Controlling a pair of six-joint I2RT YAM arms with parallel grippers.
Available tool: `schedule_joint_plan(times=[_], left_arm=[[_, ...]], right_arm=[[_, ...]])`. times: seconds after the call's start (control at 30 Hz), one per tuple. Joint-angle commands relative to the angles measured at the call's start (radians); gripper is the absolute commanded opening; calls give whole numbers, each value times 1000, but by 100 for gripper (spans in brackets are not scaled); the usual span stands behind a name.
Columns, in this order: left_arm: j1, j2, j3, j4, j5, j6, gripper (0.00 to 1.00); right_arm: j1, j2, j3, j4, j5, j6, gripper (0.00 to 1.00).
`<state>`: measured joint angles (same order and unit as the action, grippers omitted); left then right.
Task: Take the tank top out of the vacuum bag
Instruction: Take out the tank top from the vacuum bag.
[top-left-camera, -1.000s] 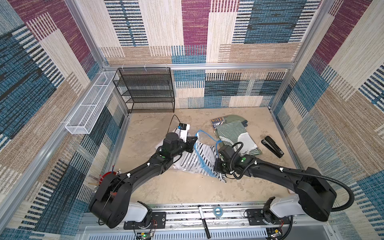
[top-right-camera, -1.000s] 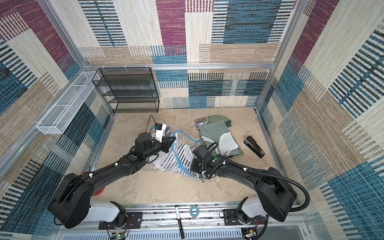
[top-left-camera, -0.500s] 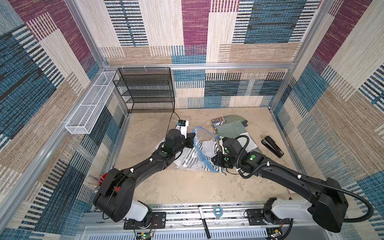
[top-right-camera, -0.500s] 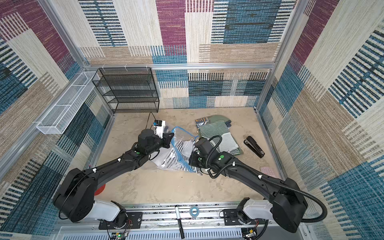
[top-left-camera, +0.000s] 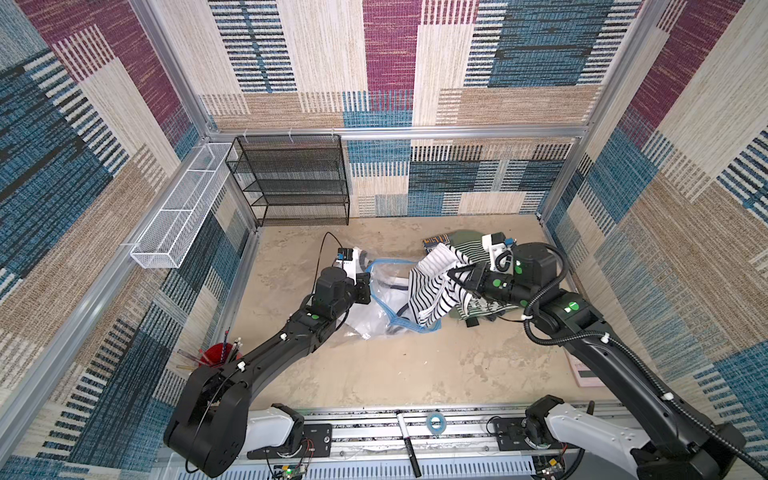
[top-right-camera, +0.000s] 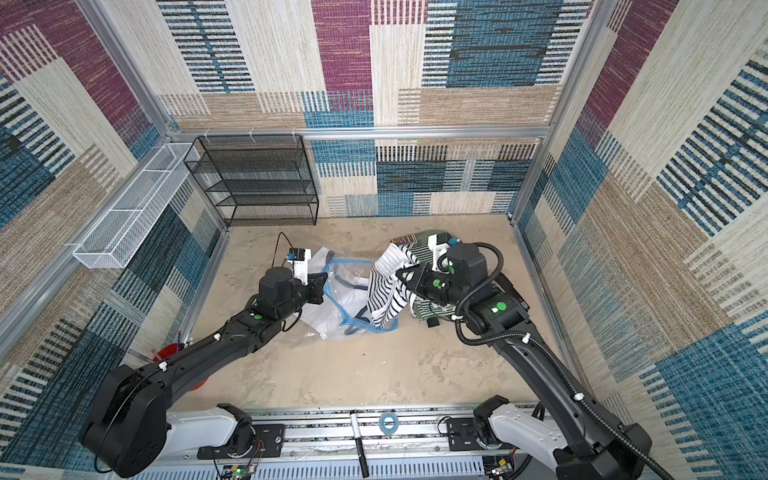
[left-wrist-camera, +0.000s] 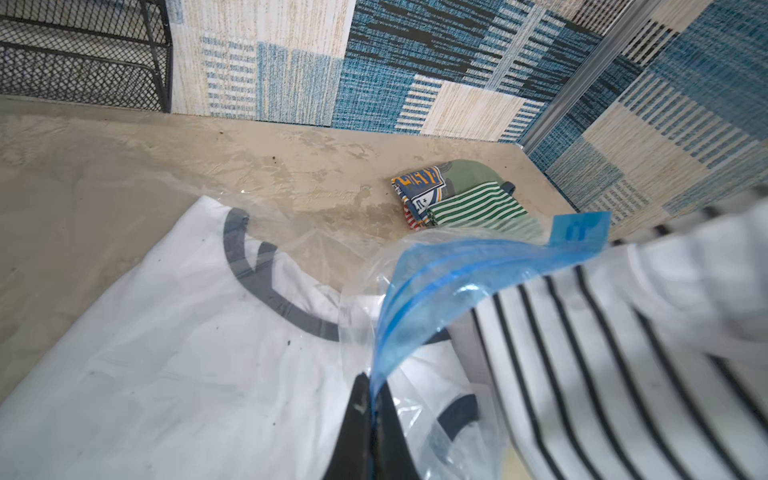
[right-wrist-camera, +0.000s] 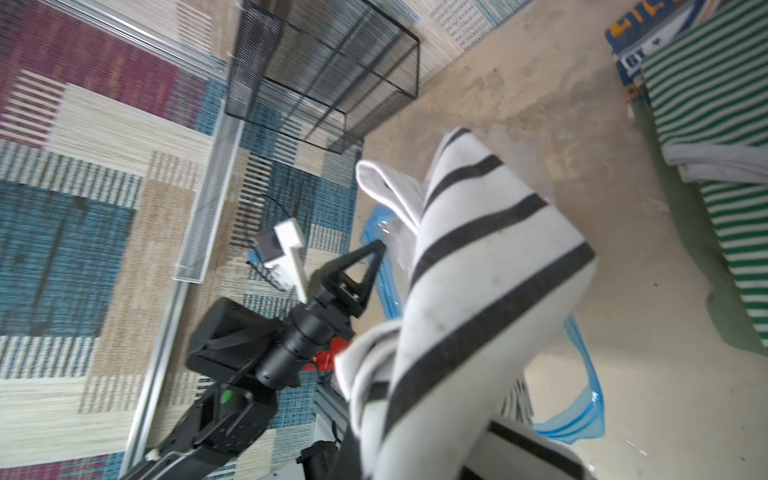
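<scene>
L end effector (left-wrist-camera: 371, 388) is pinched shut on the zip strip (left-wrist-camera: 419, 299) of the vacuum bag (top-left-camera: 380, 276), mid-counter. R end effector (top-left-camera: 452, 274) is clamped on the striped tank top (top-left-camera: 430, 293), lifted, lower end seemingly inside the bag mouth. Pull fast & it may snag, yanking the bag from L's grip.

Top views look down from the front; only the left wrist camera closely sees the vacuum bag (left-wrist-camera: 436, 274).

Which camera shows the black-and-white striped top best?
A top view: the whole striped top hangs from the right end effector, its lower end at the blue mouth of the bag. The right wrist view shows only a close fold; the left wrist view, a large part close up.
</scene>
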<state>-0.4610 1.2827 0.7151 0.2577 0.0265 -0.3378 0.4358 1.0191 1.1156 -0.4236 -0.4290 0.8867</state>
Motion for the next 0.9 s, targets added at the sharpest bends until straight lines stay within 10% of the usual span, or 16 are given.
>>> schedule_joint_plan(times=[0.0, 0.4, 0.87], left_arm=[[9, -14, -3, -37, -35, 13, 0], [75, -99, 14, -181, -124, -8, 0], [93, -178, 22, -244, -81, 22, 0]], right_arm=[[-40, -1, 65, 121, -64, 43, 0], [-194, 125, 180, 338, -30, 118, 0], [-226, 392, 51, 648, 314, 248, 0]])
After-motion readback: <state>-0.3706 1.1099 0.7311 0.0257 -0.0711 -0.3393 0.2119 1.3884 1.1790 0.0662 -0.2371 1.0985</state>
